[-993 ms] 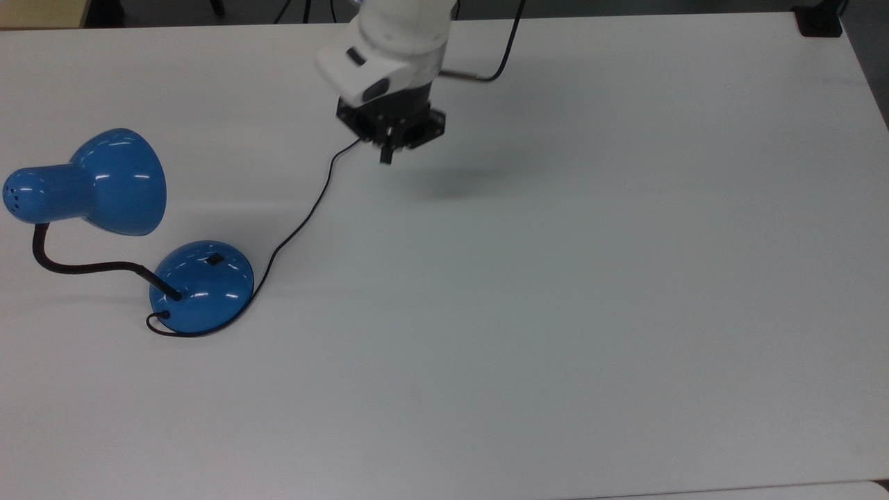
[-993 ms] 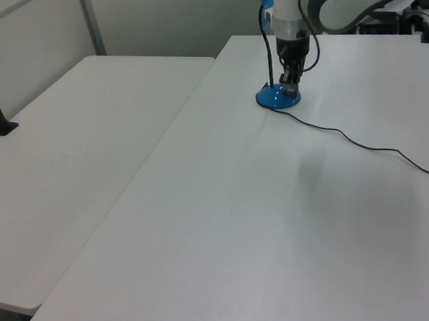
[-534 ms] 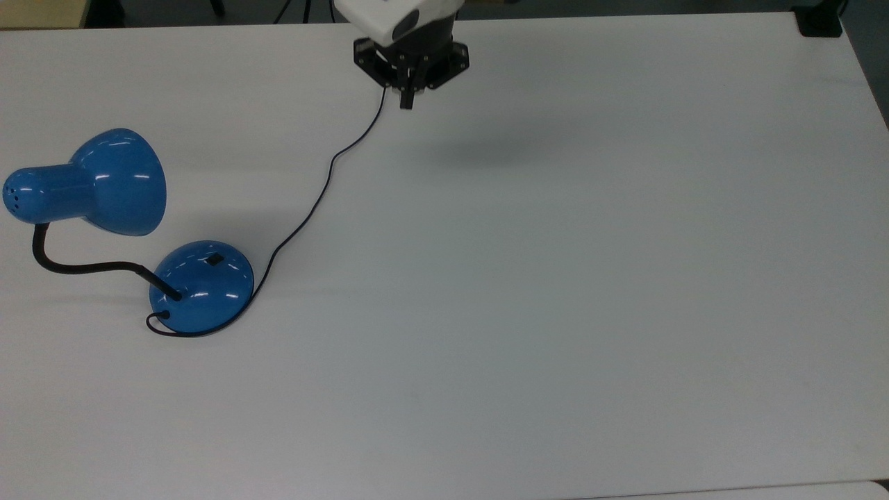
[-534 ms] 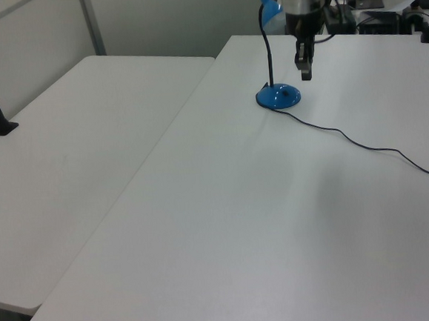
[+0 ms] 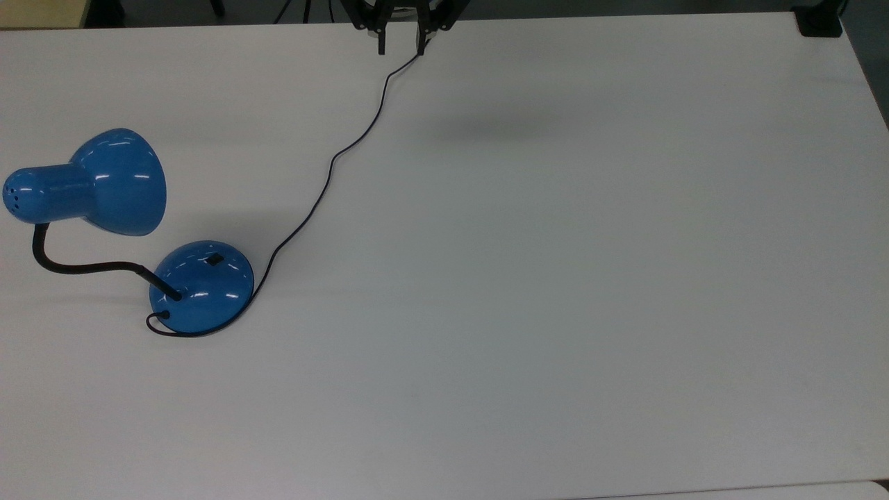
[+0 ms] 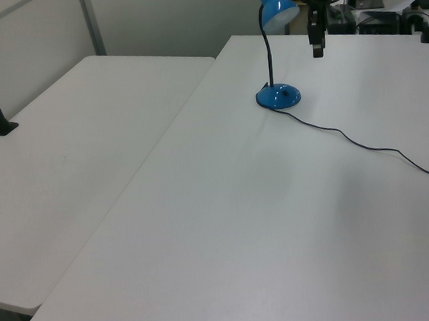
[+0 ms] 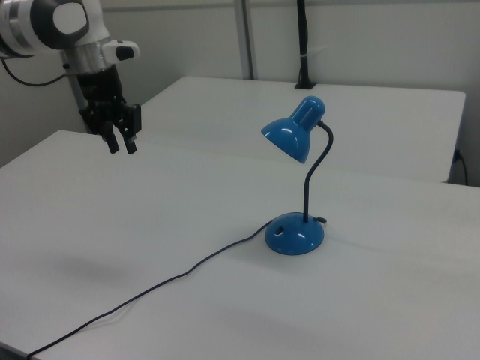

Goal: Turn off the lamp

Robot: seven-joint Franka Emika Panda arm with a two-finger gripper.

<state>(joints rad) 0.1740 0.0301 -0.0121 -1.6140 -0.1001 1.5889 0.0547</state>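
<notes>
Blue glossy desk lamp (image 7: 296, 180) with bell shade, black bendy neck and domed base stands upright on the white table (image 5: 555, 278), small black switch (image 5: 214, 260) on the base. Black two-finger gripper (image 7: 121, 142) hangs released and empty, high and well apart from the lamp. Risk, as I judge it: the thin black cord (image 5: 326, 180) runs from the base toward the gripper, so a low approach could snag it and drag the lamp.

Even overhead light is washing the white matte table (image 5: 555, 312); small glints are showing on the glossy blue lamp (image 5: 118, 182), and a faint, possibly arm-cast shadow is lying just beneath the black two-finger gripper (image 5: 401, 47).
</notes>
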